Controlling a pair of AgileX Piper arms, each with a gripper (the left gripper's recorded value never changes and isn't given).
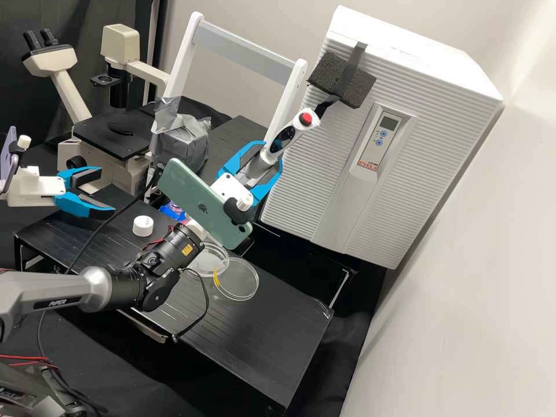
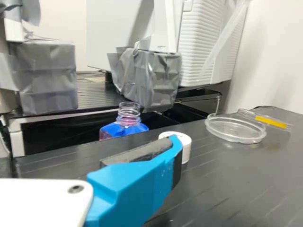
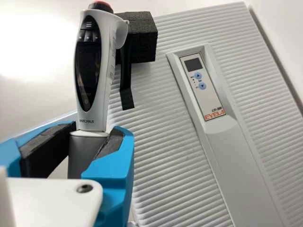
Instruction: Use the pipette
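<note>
My right gripper [image 1: 253,169] is shut on the lower grey body of a white and black pipette [image 1: 285,138], held up next to the white machine. The pipette [image 3: 94,71] stands between the blue fingers [image 3: 115,163], and its red button [image 1: 306,119] is just below a black foam block [image 1: 341,77]. My left gripper [image 1: 87,190] hangs open over the left end of the black platform, with nothing in it. Ahead of its blue finger [image 2: 137,184] are a white cap [image 2: 182,144], an uncapped bottle [image 2: 126,124] of blue-pink liquid and a petri dish [image 2: 235,128].
A strip of yellow tape is stuck on the dish lid. The white machine [image 1: 376,174] fills the right side, a microscope [image 1: 75,116] stands at the back left and a grey taped block [image 1: 180,139] sits behind the bottle. A green phone [image 1: 202,202] rides on the right arm.
</note>
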